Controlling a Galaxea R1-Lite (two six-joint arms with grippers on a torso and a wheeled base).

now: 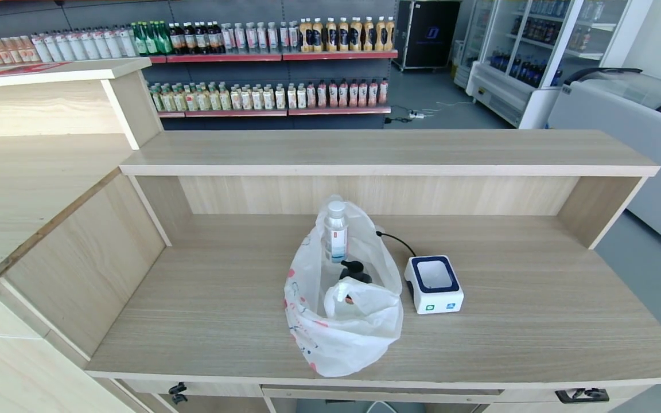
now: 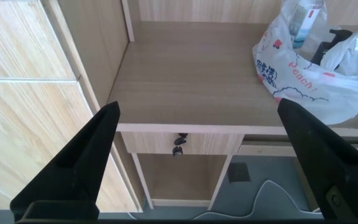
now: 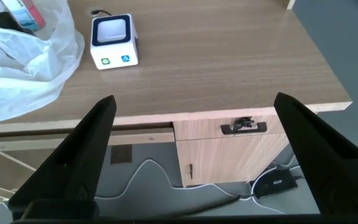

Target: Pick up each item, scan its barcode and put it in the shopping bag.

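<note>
- White shopping bag (image 1: 342, 321) sits by the front edge of the table (image 1: 537, 298), bottle (image 1: 336, 232) already inside, scanner (image 1: 434, 284) just beside it.
- Left tool (image 2: 197, 107) and right tool (image 3: 194, 98) gape wide, empty; looks basically done.

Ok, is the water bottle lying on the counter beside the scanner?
No, the water bottle stands upright inside the shopping bag, to the scanner's left.

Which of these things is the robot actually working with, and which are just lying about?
Job: shopping bag, clear bottle standing in it, barcode scanner beside it.
Just there: shelved drinks, glass-door fridge, chest freezer.
</note>
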